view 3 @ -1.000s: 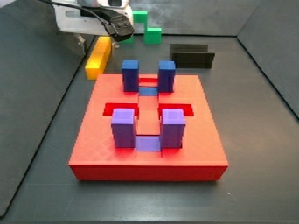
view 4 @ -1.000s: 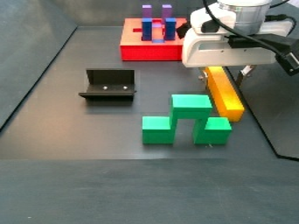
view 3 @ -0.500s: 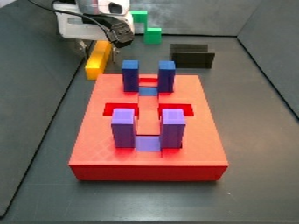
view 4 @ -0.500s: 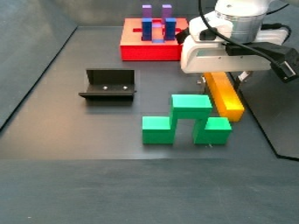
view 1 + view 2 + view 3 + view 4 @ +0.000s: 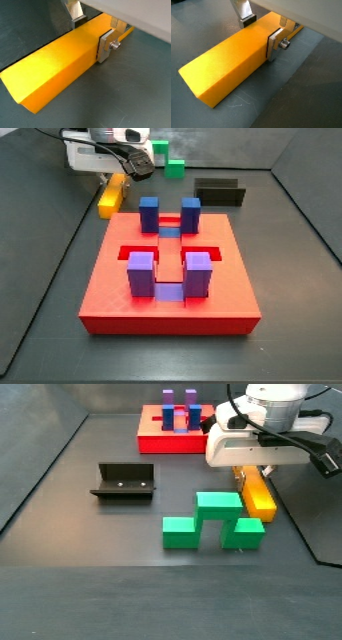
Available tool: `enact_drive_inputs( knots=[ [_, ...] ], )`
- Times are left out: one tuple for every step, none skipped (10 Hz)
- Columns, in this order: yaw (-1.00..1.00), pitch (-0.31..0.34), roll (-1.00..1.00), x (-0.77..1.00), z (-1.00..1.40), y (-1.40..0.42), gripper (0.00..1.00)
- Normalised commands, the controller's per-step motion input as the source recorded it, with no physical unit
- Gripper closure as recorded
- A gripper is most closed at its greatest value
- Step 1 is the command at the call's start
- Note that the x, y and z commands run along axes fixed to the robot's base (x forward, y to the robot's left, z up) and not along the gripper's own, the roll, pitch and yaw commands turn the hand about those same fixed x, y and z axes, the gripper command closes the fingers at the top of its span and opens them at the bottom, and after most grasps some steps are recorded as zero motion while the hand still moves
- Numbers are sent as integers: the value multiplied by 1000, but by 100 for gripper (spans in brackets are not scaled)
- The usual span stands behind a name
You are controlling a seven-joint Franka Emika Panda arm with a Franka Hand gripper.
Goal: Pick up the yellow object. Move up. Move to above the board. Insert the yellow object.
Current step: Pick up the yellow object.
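Down at the floor, the two-finger gripper (image 5: 91,31) straddled the long, smooth yellow-orange bar (image 5: 57,67), its flat silver fingers (image 5: 276,44) pressed against both long sides, closed on it. In a side view the bar (image 5: 257,492) lay flat on the dark floor, at about three o'clock from the green stepped block (image 5: 211,519) and just beside it. The big flat red slotted board (image 5: 168,278), carrying upright blue and purple blocks (image 5: 140,273), sat apart from the bar (image 5: 111,193), toward ten o'clock. A small black open box (image 5: 124,481) stood well clear.
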Motion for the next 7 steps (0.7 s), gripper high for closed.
enact_drive_inputs(
  knots=[
    [0,0,0,0,0,0,100],
    [0,0,0,0,0,0,100],
    [0,0,0,0,0,0,100],
    [0,0,0,0,0,0,100],
    [0,0,0,0,0,0,100],
    [0,0,0,0,0,0,100],
    [0,0,0,0,0,0,100]
  ],
)
